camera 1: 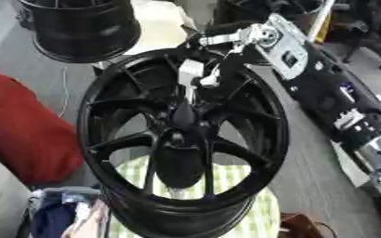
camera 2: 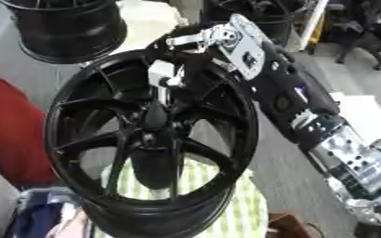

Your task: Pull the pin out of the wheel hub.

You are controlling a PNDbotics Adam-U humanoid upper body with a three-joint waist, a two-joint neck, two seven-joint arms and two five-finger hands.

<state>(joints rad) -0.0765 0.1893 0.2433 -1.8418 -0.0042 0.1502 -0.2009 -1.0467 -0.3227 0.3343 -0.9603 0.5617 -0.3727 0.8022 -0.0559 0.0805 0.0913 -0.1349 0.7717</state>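
A large black wheel point(camera 1: 183, 139) with spokes is seen lying flat on a green-and-white checked surface point(camera 1: 226, 186), its open face turned upward toward the camera. The hub point(camera 1: 180, 135) lies at the wheel's centre, and a thin pale pin point(camera 2: 160, 95) is seen rising from it. The right hand point(camera 2: 171, 69) is reached in from the upper right, above the hub, and its fingers are open beside a white part at the pin's upper end. A second black wheel point(camera 1: 80, 28) is seen beyond the far left edge. A red object point(camera 1: 23, 130) lies at the left.
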